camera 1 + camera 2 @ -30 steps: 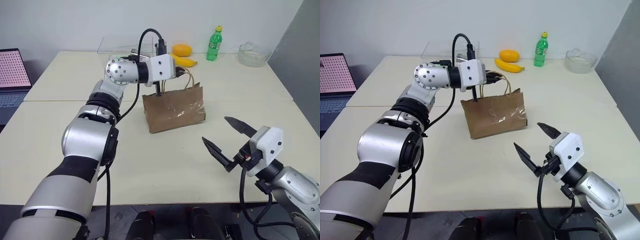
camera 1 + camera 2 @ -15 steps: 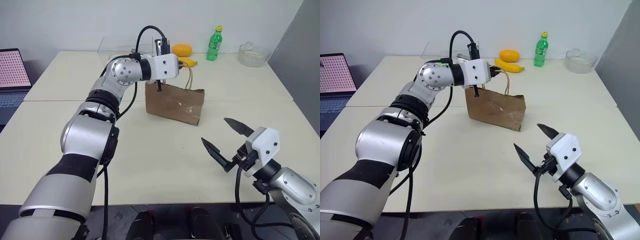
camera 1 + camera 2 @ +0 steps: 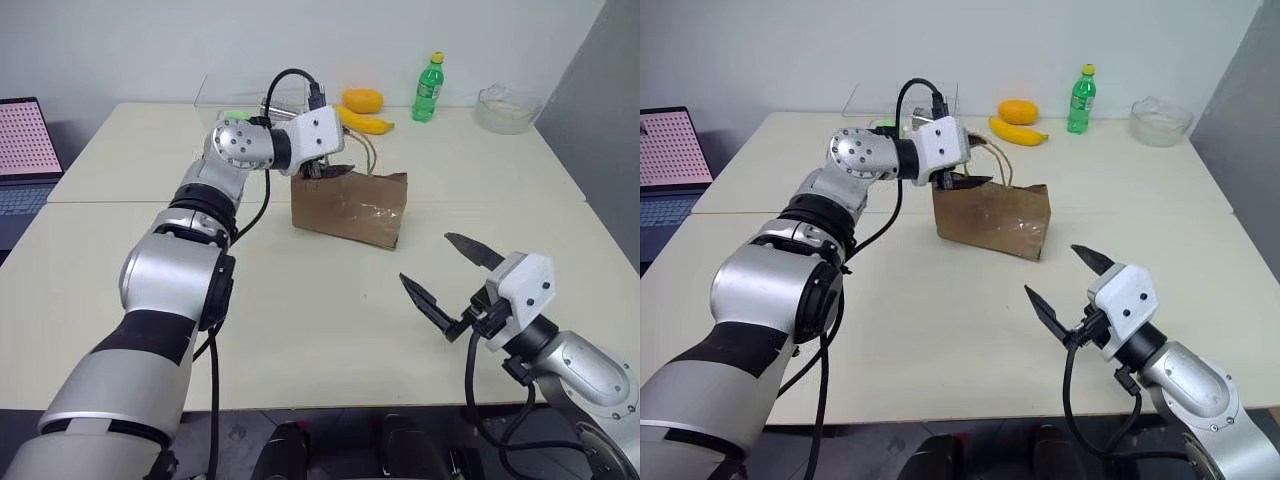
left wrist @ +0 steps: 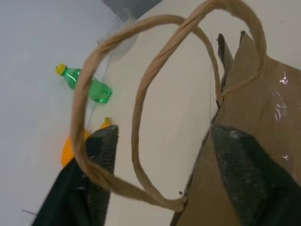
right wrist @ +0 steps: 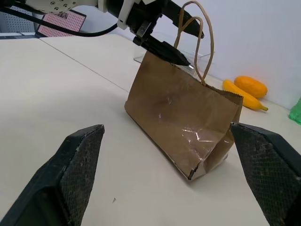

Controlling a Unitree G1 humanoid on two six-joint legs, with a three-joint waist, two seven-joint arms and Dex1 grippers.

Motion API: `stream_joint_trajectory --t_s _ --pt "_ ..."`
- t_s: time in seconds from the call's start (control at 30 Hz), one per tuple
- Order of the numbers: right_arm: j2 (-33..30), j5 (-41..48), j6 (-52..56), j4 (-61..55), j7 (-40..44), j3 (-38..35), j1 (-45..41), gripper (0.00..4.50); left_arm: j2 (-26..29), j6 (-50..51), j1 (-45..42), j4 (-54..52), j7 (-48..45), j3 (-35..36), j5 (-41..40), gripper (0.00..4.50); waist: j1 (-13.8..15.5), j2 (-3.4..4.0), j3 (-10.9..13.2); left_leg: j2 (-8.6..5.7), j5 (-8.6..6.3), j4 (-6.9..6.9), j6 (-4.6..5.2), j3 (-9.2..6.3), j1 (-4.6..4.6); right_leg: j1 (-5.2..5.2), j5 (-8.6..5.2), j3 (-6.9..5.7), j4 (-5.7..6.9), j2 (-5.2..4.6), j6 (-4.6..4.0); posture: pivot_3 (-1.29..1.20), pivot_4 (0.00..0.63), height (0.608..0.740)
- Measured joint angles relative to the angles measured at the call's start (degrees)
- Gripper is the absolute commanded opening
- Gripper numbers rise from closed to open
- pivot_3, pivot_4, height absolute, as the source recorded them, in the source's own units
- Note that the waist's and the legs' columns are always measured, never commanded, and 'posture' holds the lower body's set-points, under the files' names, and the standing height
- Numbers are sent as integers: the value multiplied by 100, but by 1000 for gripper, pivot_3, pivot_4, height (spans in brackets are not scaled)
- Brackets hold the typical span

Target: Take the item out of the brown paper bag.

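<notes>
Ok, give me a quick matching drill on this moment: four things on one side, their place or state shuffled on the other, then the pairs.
Things:
1. brown paper bag
2. left gripper
3. right gripper
4. green bottle

Place or state:
A. open, well above the table's right side, away from the bag
B. upright at the table's far edge
C. standing mid-table, handles up
D. open, at the bag's top edge by the handles

Pairs: 1-C, 2-D, 3-A, 4-B

A pale cream tabletop (image 3: 300,300) carries the brown paper bag (image 3: 350,208) standing upright near its middle. Along the far edge lie a banana (image 3: 365,122), an orange fruit (image 3: 363,99), a green plastic bottle (image 3: 429,88), a clear bowl (image 3: 508,108) and a clear box (image 3: 245,92).
</notes>
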Motion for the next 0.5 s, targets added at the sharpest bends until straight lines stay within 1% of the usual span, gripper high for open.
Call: stream_joint_trajectory --t_s 0.03,0.17,0.33,0.5 --pt "-1 -8 0 5 10 2 -4 4500 21 93 0 -1 -113 73 -88 4467 -1 0 0 0 0 1 0 -1 0 0 0 -1 0 0 0 0 150 740" --pt "-1 -34 0 28 18 8 -7 4500 92 374 0 -10 -526 301 -360 4467 -22 0 0 0 0 4 0 -1 -1 0 0 -1 1 0 0 0 150 740" --pt "-7 -138 15 66 63 69 -28 4500 222 892 98 -96 -1271 661 -843 4467 -69 0 0 1 0 5 0 -2 0 0 0 -1 5 1 0 0 150 740" --pt "-8 -166 62 77 129 73 -53 4500 393 1217 318 -287 -1680 912 -1233 4467 -109 0 0 1 0 10 0 -3 0 0 0 -1 8 0 -1 0 150 740"
